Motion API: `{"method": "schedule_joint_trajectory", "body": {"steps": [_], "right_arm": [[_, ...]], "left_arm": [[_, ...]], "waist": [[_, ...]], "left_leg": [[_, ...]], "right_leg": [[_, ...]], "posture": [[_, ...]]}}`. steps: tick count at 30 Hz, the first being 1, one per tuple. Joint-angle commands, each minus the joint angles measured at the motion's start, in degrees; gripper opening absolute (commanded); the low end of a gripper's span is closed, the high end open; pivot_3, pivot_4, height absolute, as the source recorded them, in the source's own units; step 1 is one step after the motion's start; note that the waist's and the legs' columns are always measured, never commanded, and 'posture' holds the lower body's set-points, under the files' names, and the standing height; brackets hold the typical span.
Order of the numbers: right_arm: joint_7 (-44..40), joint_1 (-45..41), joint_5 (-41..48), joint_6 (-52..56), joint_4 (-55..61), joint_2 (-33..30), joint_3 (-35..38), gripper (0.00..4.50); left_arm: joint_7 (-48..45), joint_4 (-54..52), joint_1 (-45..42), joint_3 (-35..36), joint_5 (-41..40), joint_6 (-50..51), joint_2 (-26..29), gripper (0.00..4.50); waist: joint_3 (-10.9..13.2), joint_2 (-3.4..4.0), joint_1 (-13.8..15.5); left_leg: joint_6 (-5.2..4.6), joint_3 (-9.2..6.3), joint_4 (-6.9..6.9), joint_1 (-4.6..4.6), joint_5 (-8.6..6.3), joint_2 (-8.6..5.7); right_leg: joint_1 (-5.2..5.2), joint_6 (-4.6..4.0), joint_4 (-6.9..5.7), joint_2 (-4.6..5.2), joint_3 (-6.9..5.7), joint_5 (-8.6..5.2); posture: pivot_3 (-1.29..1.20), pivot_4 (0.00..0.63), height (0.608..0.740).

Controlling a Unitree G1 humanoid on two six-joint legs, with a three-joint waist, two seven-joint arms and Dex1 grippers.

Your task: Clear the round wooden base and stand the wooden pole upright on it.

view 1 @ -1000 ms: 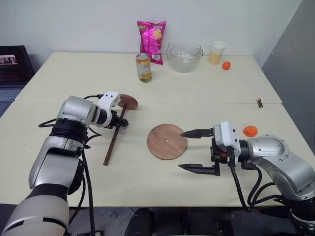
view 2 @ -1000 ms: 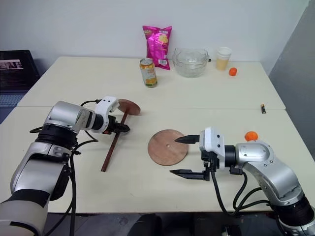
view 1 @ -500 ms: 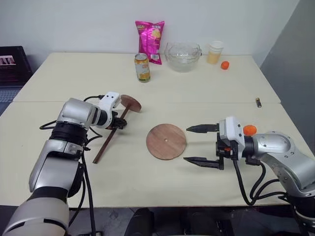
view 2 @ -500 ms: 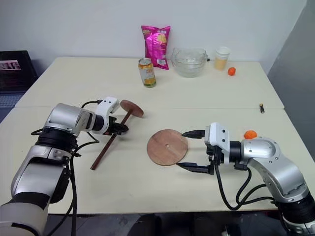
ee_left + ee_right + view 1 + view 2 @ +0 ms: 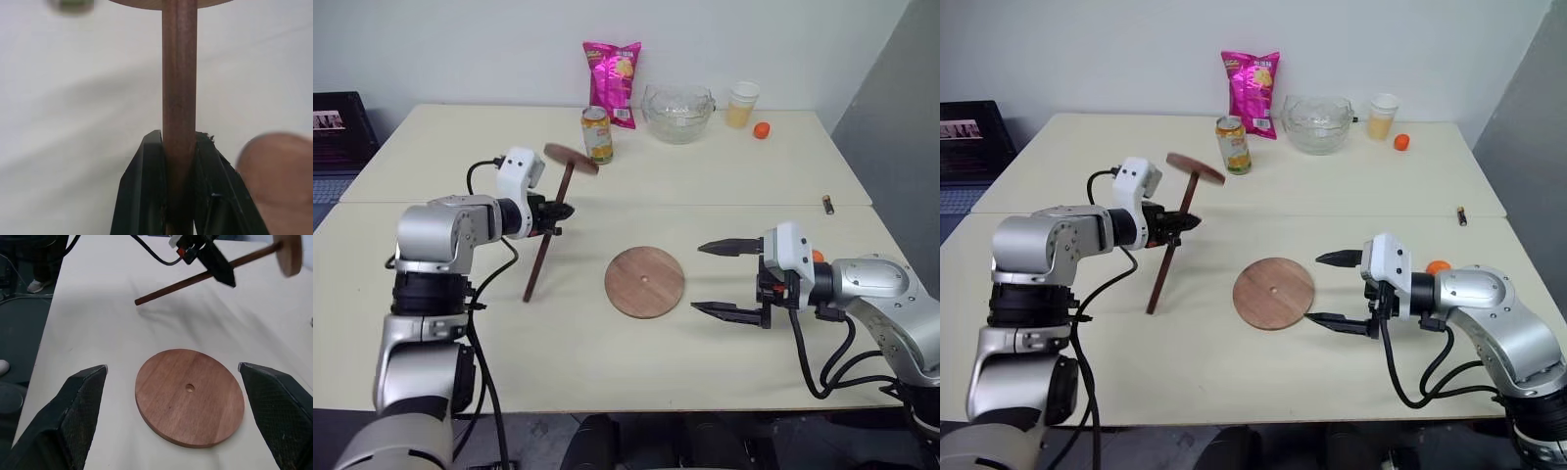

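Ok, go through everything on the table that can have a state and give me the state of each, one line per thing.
wooden pole: lifted off the table, tilted, disc end up
left gripper: shut on the wooden pole
right gripper: open, holding nothing
round wooden base: flat on the table, nothing on it
can: upright
chip bag: standing
glass bowl: upright
cup: upright, holds something yellowish
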State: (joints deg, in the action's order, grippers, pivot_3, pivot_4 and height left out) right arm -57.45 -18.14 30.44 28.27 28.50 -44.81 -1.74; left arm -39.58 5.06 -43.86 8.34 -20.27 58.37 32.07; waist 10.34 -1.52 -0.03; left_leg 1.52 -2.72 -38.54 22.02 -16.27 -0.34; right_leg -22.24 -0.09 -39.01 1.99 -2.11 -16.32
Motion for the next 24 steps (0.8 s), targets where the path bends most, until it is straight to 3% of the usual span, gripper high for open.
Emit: {"method": "schedule_joint_trajectory", "body": {"steps": [1,9,17,24], "right_arm": [[-0.31,0.79,1.34,-0.13,0.71,-1.75,4.09,4.50],[3.73,2.18,1.36,0.95,1.02,-1.70,8.93,4.50],[10.97,3.76,0.28,1.35,4.89,1.79,9.79,4.50],[14.28,7.27,-1.35,0.98,8.19,2.70,8.43,4.50]], "left_arm": [[-0.55,-7.76,2.37,5.81,-4.26,-9.71,-2.42,0.28],[-2.13,-16.24,11.57,5.00,-6.76,-22.59,-5.15,0.28],[-1.02,-17.23,12.74,1.01,-8.69,-28.71,-12.57,0.28],[-1.86,-15.30,13.40,-4.89,-4.69,-39.45,-16.57,0.28]], "waist": [[0.00,0.00,0.07],[0.00,0.00,0.10],[0.00,0.00,0.26],[-0.01,0.00,0.21]], "left_leg": [[0.01,-0.01,-0.08,0.05,0.00,0.01],[0.02,0.02,-0.15,0.01,-0.01,0.01],[-0.02,0.02,-0.20,0.04,-0.02,-0.02],[-0.02,0.03,-0.20,0.04,-0.03,-0.01]], "right_leg": [[0.00,0.00,0.01,0.01,-0.02,0.00],[0.07,0.02,0.00,0.01,0.02,0.02],[0.10,0.06,0.03,0.01,0.02,0.04],[0.10,0.07,0.01,-0.01,0.02,0.05]], "posture": [[0.00,0.150,0.740],[0.00,0.150,0.740],[0.00,0.150,0.740],[0.00,0.150,0.740]]}}
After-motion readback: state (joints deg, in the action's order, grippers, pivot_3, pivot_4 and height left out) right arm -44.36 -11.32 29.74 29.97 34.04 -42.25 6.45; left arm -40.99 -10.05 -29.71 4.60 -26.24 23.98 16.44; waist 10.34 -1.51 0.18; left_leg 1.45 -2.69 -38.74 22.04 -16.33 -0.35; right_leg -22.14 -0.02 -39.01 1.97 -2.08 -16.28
